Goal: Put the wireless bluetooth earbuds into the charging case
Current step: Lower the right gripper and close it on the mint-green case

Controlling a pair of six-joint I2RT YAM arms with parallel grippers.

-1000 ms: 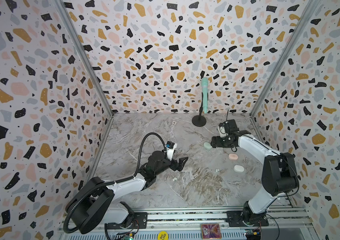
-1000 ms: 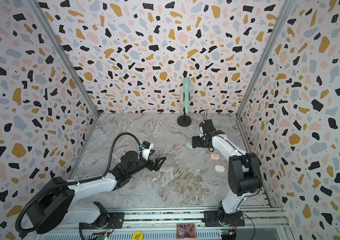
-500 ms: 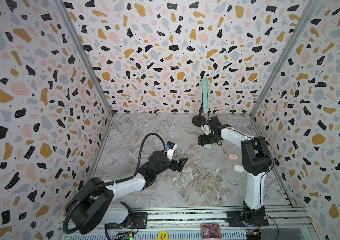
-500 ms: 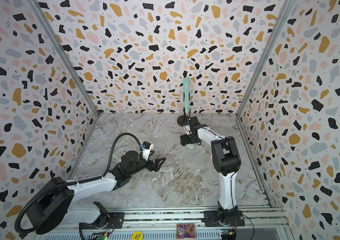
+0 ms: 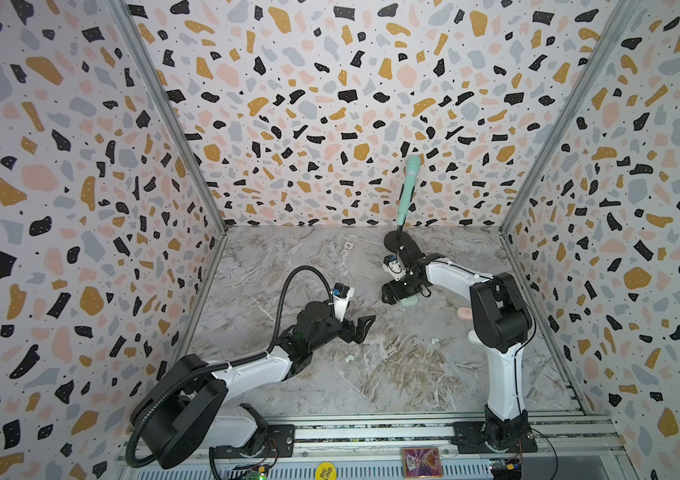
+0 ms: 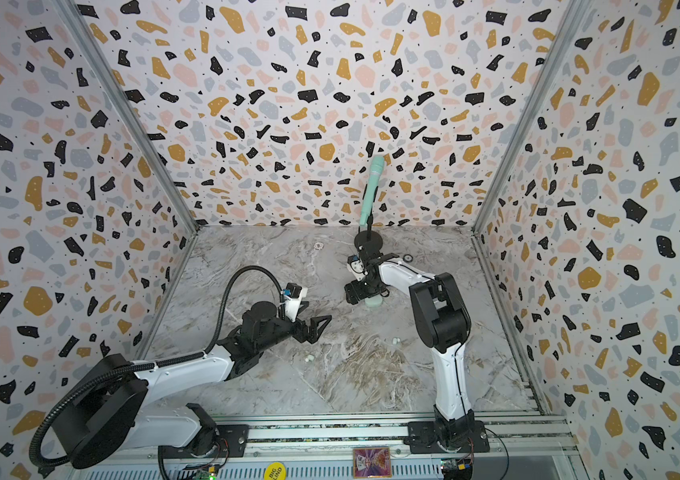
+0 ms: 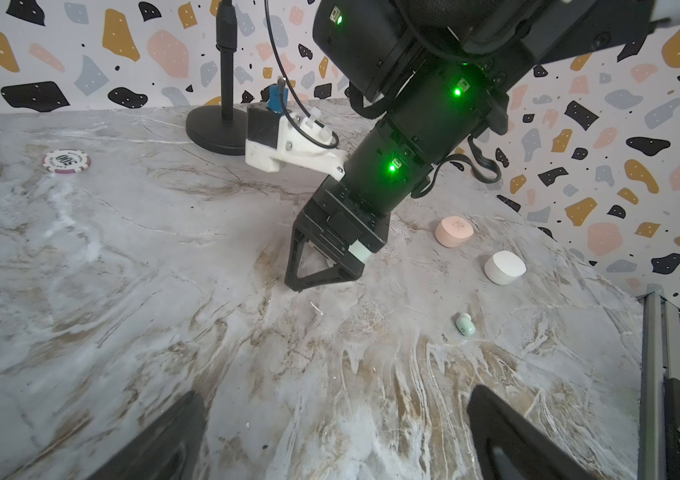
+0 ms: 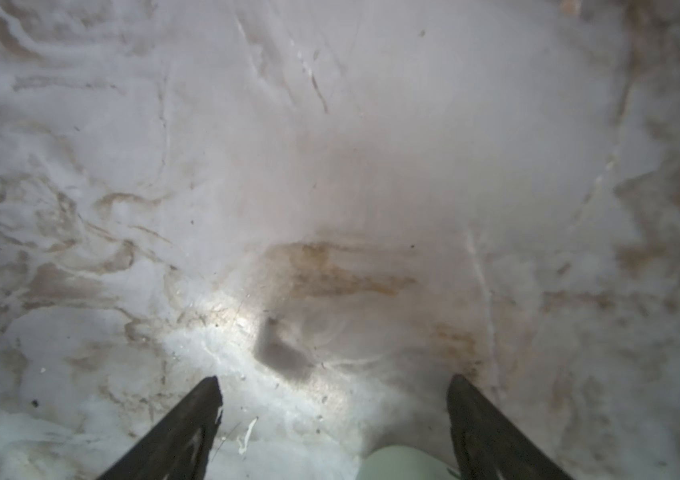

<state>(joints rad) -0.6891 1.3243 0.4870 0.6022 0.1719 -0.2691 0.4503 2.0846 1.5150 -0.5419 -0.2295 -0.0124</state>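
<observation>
In a top view, nothing is inserted yet: white earbuds (image 5: 348,358) and mint earbuds (image 5: 434,340) lie loose on the near part of the marble table (image 5: 371,395). The left gripper (image 5: 359,330) hangs mid-table, spread wide and empty. The right gripper (image 5: 392,296) reaches far-centre, bent down over the mint charging case (image 5: 408,302).

Left wrist view: the pink case (image 7: 453,231) and white case (image 7: 504,267) sit closed at the right.

Right wrist view: jaws apart, straddling the mint charging case without clamping it.

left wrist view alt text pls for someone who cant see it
The right gripper points down at a marble table, open around a mint charging case. Nearby lie a pink case, a white case and one mint earbud.
</observation>
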